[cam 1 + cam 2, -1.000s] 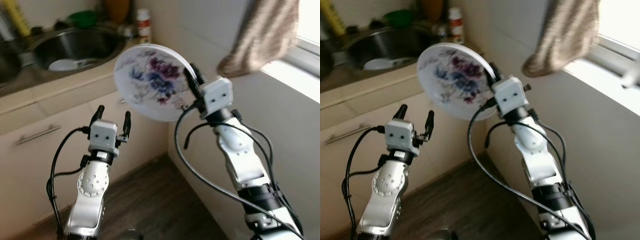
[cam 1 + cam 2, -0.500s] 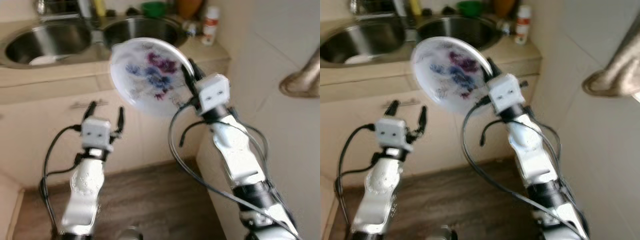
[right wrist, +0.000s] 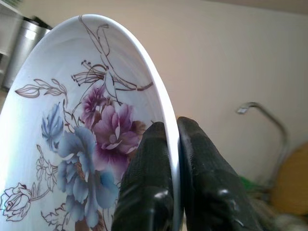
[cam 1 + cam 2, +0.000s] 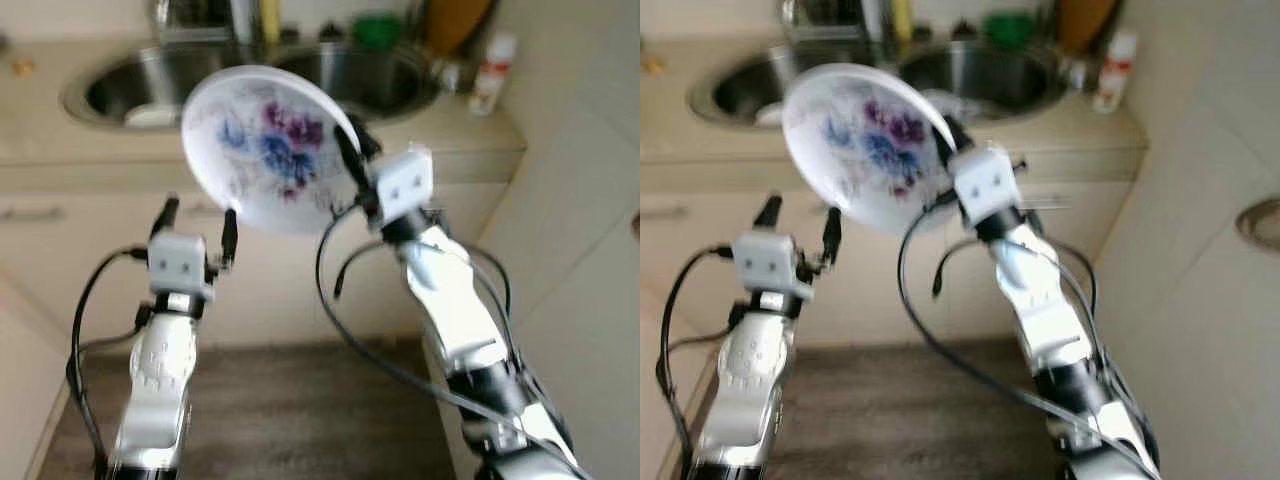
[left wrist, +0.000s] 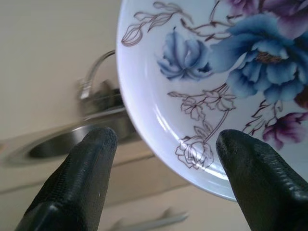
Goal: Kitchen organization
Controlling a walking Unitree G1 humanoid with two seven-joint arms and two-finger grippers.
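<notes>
Right wrist view showed the right gripper (image 3: 174, 144) with its jaws pinched tight on the rim of the plate (image 3: 82, 139), one black finger on the flowered face and the other behind the edge. The plate was white, painted with blue and purple flowers and thin brown stems, and it was held up on its edge — tilted, face turned towards the robot's left.

From the head cameras the plate (image 4: 265, 150) hung in the air in front of the table (image 4: 60, 150), raised above the cabinet fronts and overlapping the view of the double sink (image 4: 150, 85). The right arm reached up and forward to carry it. The left gripper (image 4: 198, 215) stood just below and to the left of the plate, jaws spread wide and holding nothing; its fingertips (image 5: 91, 159) pointed up at the plate's lower rim without touching it.

Behind the sink stood a tap (image 5: 94, 74), a green bowl (image 4: 377, 28) and a brownish-orange object whose kind I could not tell. A white bottle with a red band (image 4: 491, 62) stood near the corner of the table — just beside the right-hand basin. Something pale lay in the left basin. Dark wood flooring (image 4: 290, 410) ran below the cabinets. Both head views were somewhat blurred.
</notes>
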